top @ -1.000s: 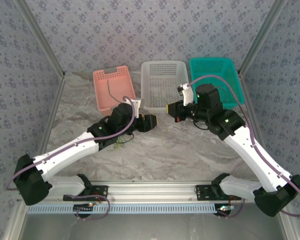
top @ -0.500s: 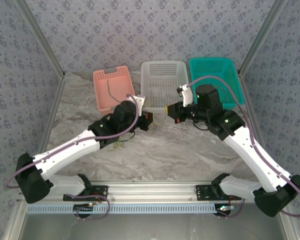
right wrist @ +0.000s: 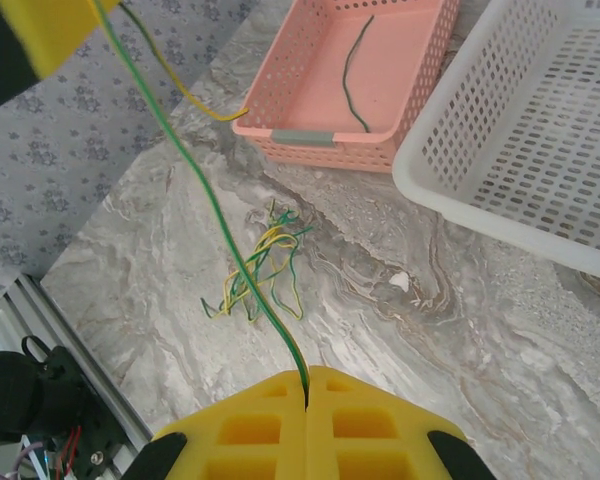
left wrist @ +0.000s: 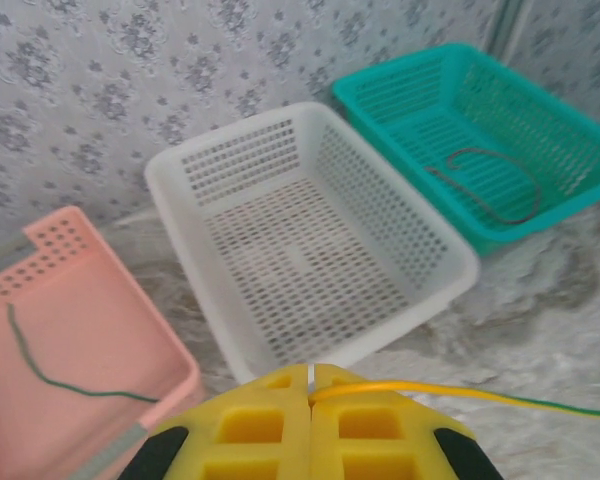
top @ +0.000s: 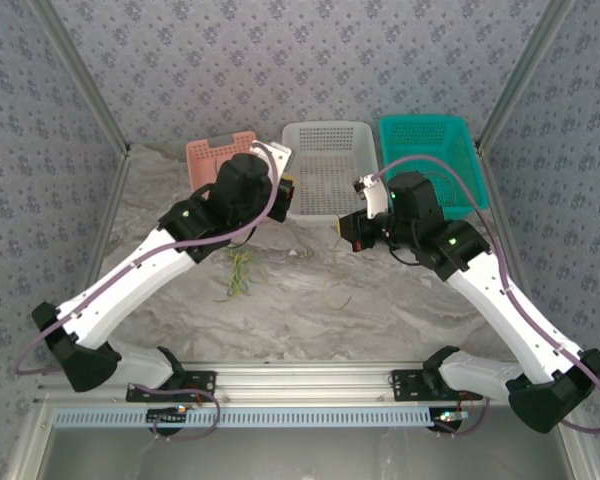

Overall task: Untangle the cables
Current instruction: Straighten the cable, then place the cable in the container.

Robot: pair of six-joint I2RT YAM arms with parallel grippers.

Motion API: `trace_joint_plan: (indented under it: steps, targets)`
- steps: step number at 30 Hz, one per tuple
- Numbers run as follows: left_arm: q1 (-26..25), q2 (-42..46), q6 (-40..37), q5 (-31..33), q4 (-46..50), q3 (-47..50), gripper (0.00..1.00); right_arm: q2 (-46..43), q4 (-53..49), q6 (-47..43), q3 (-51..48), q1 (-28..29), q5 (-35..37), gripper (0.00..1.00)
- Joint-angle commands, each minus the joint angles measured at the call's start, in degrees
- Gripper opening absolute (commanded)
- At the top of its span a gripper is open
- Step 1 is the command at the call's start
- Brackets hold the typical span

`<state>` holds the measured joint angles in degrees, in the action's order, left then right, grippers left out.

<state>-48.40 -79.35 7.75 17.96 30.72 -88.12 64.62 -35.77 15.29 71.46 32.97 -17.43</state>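
Over the table (top: 380,300), left gripper (left wrist: 310,375) and right gripper (right wrist: 307,378) each pinch one yellow-green cable (left wrist: 420,388); it is already clear of the loose tangle (right wrist: 255,270).

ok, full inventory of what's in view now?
pink basket: 1, pink, back left, one green cable inside
white basket: 1, white, back middle, looks empty
teal basket: 1, teal, back right, one dark grey cable inside
cable tangle: 1, yellow and green, table, before pink basket
stretched cable: 1, yellow-green, between both jaws
table: 1, grey marble
left arm: 1, white-black, yellow jaws shut on stretched cable
right arm: 1, white-black, yellow jaws shut on stretched cable
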Motion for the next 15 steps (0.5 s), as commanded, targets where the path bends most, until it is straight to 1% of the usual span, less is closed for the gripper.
trace_joint_plan:
  steps: [1, 2, 3, 5, 7, 8, 9, 12, 15]
  targets:
    - [0.6, -4.8, -6.3, 5.3, 5.0, -6.1, 0.09, 2.3, -2.2, -1.3, 5.2, -0.6, 1.5, 0.00]
    - [0.9, -6.3, -5.7, 4.8, 6.0, -8.0, 0.25, 2.8, -2.2, -0.9, 6.4, -0.8, 1.4, 0.00]
    - [1.0, -7.9, -4.6, 4.9, 7.2, -10.4, 0.44, 3.8, -2.0, -0.4, 8.6, -1.4, 1.3, 0.00]
    - [1.0, -9.6, -2.2, 6.2, 7.8, -13.2, 0.61, 6.1, -2.4, 0.4, 12.9, -2.8, -0.1, 0.00]
    - [0.9, -9.5, 0.0, 8.9, 9.5, -14.3, 0.73, 9.2, -4.2, 1.3, 18.3, -4.3, -0.3, 0.00]
    - [1.1, -9.1, 1.0, 10.1, 9.7, -14.3, 0.82, 10.6, -4.6, 1.6, 20.0, -4.8, -0.5, 0.00]
    - [1.3, -8.2, 1.9, 10.7, 10.0, -14.1, 0.84, 12.5, -5.2, 2.1, 22.9, -5.7, -1.0, 0.00]
    - [2.8, -5.1, 4.4, 12.6, 11.8, -11.5, 0.86, 17.7, -6.1, 4.6, 29.8, -8.1, -1.9, 0.00]
    - [5.2, -1.6, 8.8, 11.5, 14.6, -7.0, 0.86, 22.6, -5.5, 6.3, 35.9, -10.3, -2.5, 0.00]
